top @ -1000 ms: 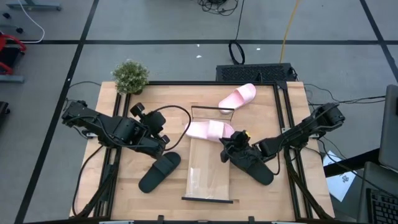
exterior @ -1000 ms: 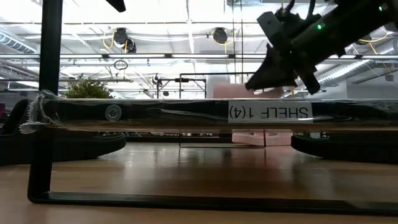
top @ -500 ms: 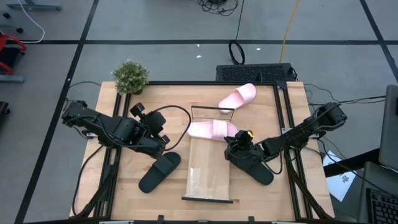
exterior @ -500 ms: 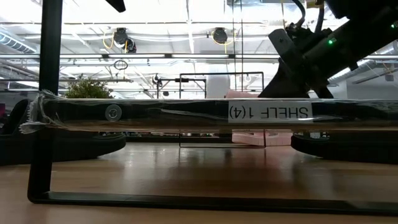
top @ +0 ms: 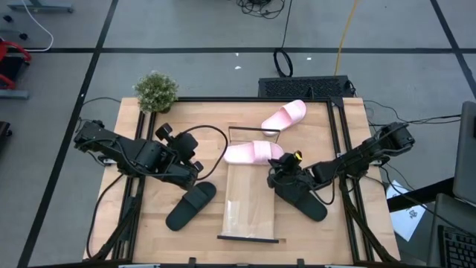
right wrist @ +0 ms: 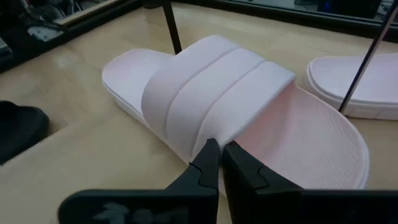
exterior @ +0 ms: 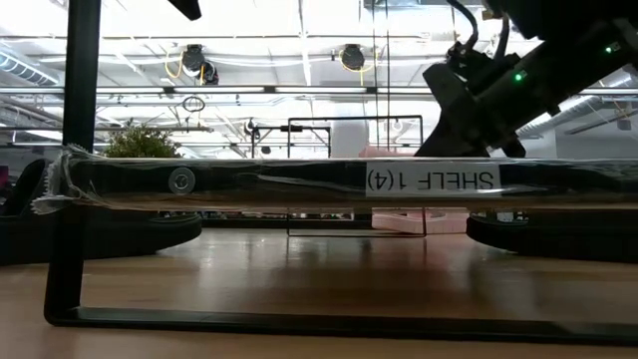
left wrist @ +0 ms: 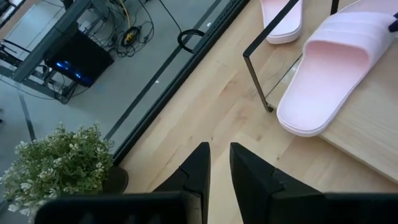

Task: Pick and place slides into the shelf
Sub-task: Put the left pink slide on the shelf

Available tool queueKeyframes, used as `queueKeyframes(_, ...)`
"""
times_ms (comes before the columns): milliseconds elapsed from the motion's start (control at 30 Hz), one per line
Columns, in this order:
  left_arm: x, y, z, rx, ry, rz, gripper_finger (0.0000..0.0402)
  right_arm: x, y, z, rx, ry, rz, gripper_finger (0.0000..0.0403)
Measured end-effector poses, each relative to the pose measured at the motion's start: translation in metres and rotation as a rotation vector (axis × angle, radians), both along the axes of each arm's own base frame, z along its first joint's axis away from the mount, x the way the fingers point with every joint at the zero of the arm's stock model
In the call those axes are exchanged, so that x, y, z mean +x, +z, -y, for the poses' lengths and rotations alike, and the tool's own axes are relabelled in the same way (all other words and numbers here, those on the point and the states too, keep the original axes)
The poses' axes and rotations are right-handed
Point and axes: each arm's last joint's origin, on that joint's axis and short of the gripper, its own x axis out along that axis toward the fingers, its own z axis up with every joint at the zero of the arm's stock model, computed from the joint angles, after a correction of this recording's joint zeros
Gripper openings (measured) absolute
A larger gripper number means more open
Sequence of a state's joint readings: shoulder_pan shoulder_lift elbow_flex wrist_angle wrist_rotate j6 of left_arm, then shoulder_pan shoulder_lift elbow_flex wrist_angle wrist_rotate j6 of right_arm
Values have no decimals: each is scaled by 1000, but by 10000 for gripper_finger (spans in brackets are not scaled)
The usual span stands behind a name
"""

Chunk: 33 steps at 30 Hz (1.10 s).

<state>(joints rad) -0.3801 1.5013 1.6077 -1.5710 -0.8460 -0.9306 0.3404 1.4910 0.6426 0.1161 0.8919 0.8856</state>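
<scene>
While grey floor and cables ring the wooden table (top: 156,223), a ribbed pale pink slide (top: 251,154) lies at the shelf's (top: 251,212) far end — right gripper (top: 280,165) pressed together on its strap, left gripper (top: 195,168) slightly parted, empty.

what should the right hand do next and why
Probably open and back off: the right hand is shut on the strap of the pink slide, which already lies on the shelf. The black slide beside the shelf looks nearest.

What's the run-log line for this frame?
right gripper: shut, holding pink slide by strap on shelf | left gripper: idle, empty | black slides: on table
</scene>
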Motion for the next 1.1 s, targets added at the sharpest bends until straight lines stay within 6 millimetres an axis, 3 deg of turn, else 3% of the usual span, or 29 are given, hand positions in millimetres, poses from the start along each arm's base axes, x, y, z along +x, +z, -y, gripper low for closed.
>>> queueKeyframes(467,0,0,0,-8,11,11,62,4,0,13,-53,52,-89,0)
queueKeyframes(1100,0,0,0,-7,14,15,62,14,5,25,-64,118,-84,0)
